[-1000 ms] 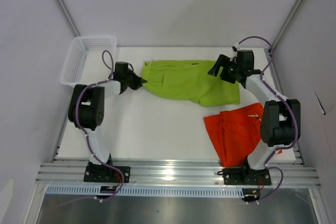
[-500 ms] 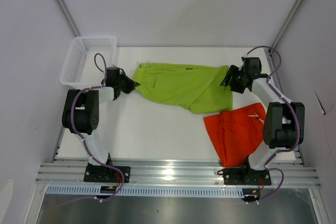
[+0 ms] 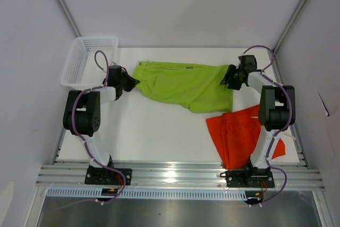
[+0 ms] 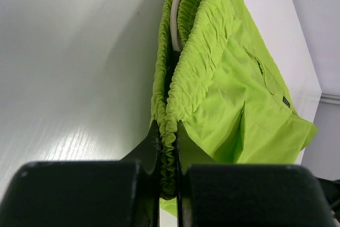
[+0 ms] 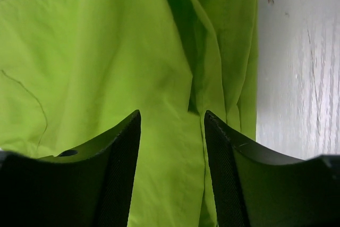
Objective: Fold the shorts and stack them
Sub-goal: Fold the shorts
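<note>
The left fingers (image 4: 142,155) are clenched tight on the gathered elastic waistband of the lime green shorts (image 3: 180,83), at the upper left of the top view. The right fingers (image 5: 114,158) stand parted, closing, over the green leg fabric at the garment's other end. The green shorts lie stretched across the upper middle of the counter (image 3: 159,131), long axis left to right, waistband left, legs right. The orange shorts (image 3: 236,134) lie at lower right. A small dark label (image 4: 286,101) on the green fabric is too small to read.

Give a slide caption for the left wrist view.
Left end effector pinching the lime green shorts by the elastic waistband.
</note>
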You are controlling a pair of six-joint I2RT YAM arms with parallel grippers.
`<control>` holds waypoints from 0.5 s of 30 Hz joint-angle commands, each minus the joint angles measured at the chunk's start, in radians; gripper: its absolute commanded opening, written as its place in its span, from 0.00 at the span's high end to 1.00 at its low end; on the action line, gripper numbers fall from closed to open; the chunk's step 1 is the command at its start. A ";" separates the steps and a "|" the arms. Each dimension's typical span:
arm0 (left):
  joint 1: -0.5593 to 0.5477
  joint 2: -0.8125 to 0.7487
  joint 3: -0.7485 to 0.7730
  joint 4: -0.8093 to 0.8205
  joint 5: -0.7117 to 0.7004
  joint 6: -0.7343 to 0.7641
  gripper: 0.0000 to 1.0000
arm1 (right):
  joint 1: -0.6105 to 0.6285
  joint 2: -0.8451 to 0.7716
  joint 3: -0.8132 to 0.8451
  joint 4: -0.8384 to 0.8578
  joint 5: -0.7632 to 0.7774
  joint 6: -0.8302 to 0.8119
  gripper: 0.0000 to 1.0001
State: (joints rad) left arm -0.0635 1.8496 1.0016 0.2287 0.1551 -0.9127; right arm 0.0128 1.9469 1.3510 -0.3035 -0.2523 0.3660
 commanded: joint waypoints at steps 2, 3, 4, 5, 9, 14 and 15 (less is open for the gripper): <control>-0.002 -0.013 0.037 0.051 -0.042 0.038 1.00 | -0.004 0.066 0.103 0.029 -0.002 0.010 0.47; -0.002 -0.012 0.041 0.049 -0.045 0.038 1.00 | -0.004 0.092 0.114 0.027 -0.004 0.008 0.47; -0.001 -0.010 0.040 0.047 -0.048 0.038 1.00 | -0.004 0.104 0.128 0.023 -0.004 0.007 0.47; -0.002 -0.004 0.051 0.040 -0.046 0.038 1.00 | -0.004 0.116 0.141 0.015 -0.011 0.007 0.47; -0.002 0.013 0.075 0.018 -0.080 0.028 1.00 | -0.004 0.173 0.207 0.007 -0.034 0.016 0.51; -0.002 0.034 0.126 -0.003 -0.137 -0.002 1.00 | -0.004 0.247 0.295 -0.008 -0.074 0.027 0.87; -0.001 0.037 0.143 -0.005 -0.143 -0.008 1.00 | -0.004 0.253 0.307 -0.006 -0.077 0.033 0.95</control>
State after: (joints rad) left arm -0.0635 1.8832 1.0794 0.1967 0.0799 -0.9089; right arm 0.0128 2.1780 1.5898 -0.3119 -0.2981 0.3862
